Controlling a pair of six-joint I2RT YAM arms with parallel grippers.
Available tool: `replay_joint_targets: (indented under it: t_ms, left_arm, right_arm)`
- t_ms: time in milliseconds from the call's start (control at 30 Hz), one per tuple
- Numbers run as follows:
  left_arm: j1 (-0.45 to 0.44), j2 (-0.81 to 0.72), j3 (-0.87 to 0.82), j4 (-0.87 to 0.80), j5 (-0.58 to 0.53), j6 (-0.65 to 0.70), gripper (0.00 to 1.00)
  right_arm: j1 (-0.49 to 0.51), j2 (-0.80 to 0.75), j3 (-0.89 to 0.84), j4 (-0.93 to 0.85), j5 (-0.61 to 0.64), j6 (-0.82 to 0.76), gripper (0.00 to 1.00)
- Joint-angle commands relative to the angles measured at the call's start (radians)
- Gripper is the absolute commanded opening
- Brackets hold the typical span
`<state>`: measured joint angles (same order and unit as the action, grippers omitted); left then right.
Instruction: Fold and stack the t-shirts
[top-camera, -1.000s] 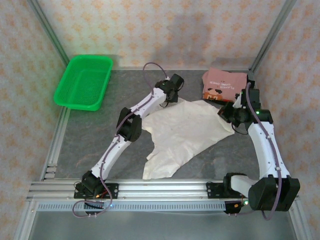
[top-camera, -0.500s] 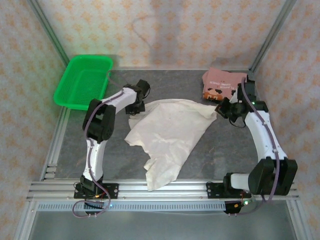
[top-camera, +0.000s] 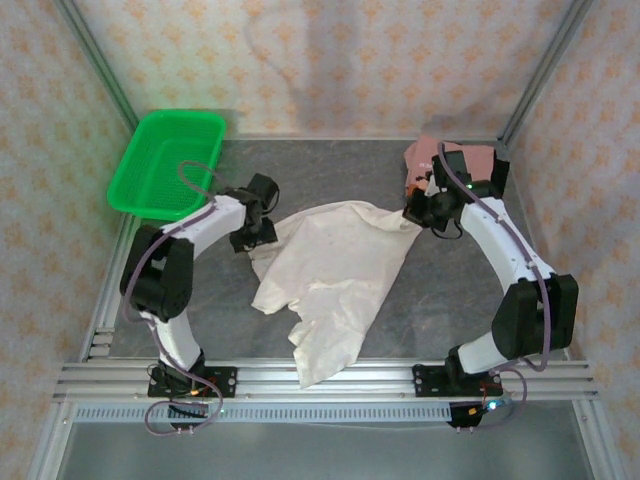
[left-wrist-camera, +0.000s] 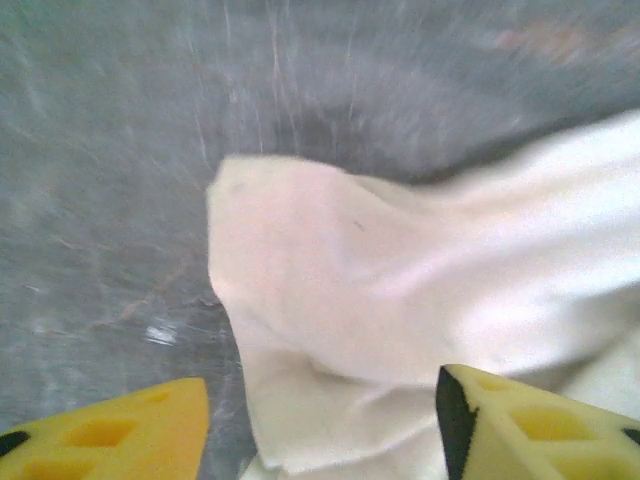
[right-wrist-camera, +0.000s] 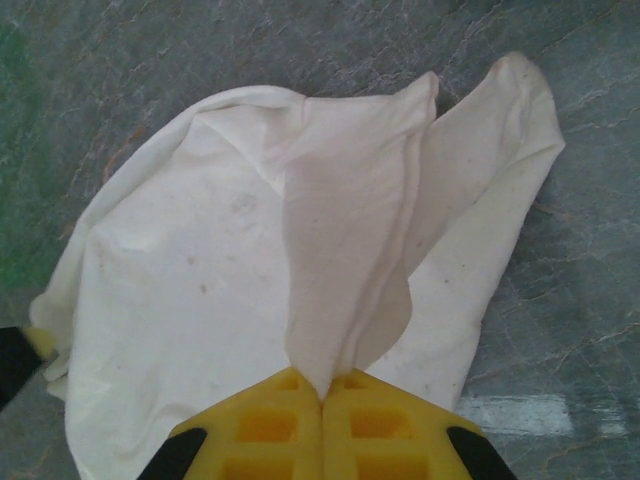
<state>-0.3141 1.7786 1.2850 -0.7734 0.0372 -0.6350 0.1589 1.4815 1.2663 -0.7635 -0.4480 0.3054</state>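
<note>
Right claw (right-wrist-camera: 322, 388) grips t-shirt (top-camera: 330, 268) lying diagonally.

I can pass over bare table (top-camera: 440, 310) left and right of the cream t-shirt (top-camera: 330, 260), but the green mesh basket (top-camera: 128, 165) fills the far-left corner and the pink t-shirt (top-camera: 420, 152) the far-right.

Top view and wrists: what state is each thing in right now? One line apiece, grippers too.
cream tee: unfolded, rumpled, one corner pinched
pink tee: folded, lying flat, partly hidden by the right arm
basket: upright, empty
left gripper: open, cream cloth between its fingers
right gripper: shut on the cream tee's corner
</note>
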Motion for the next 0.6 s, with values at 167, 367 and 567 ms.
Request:
replay_joint_targets:
  t_ms: [167,367,567]
  left_arm:
    - [0.073,0.041,0.147,0.000,-0.015,0.040,0.68]
    - [0.102,0.117,0.159,-0.012,-0.010,0.027,0.64]
    - [0.116,0.156,0.113,-0.005,-0.020,0.015,0.60]
  right_arm:
    - [0.005,-0.004,0.023,-0.033,0.058,-0.023,0.00]
    - [0.005,-0.024,0.021,-0.045,0.062,-0.018,0.00]
    - [0.005,-0.044,-0.005,-0.044,0.062,-0.015,0.00]
